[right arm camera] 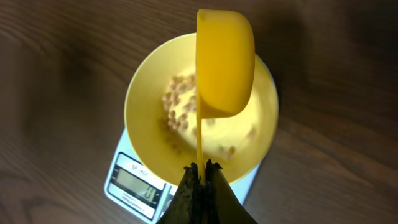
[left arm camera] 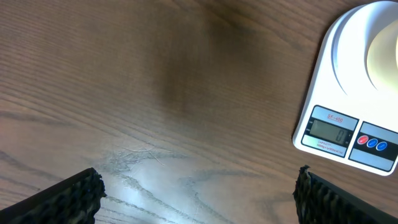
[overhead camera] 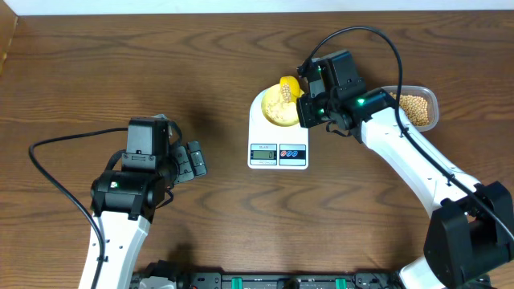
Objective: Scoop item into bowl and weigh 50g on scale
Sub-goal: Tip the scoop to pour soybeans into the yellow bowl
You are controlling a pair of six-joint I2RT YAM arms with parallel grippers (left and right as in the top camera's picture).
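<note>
Right gripper (right arm camera: 200,169) pinches the thin handle of the bright yellow scoop (right arm camera: 225,62), jaws pressed tight on it, and holds the scoop over the pale yellow bowl (right arm camera: 140,106). That bowl sits on the white kitchen scale (right arm camera: 134,183) with tan beans (right arm camera: 177,109) scattered across its bottom, and more beans lie in the clear plastic tub (overhead camera: 432,100) to the scale's right. Left gripper (left arm camera: 199,199) hovers over the wooden table (left arm camera: 155,74) left of the scale, jaws spread wide, holding nothing.
</note>
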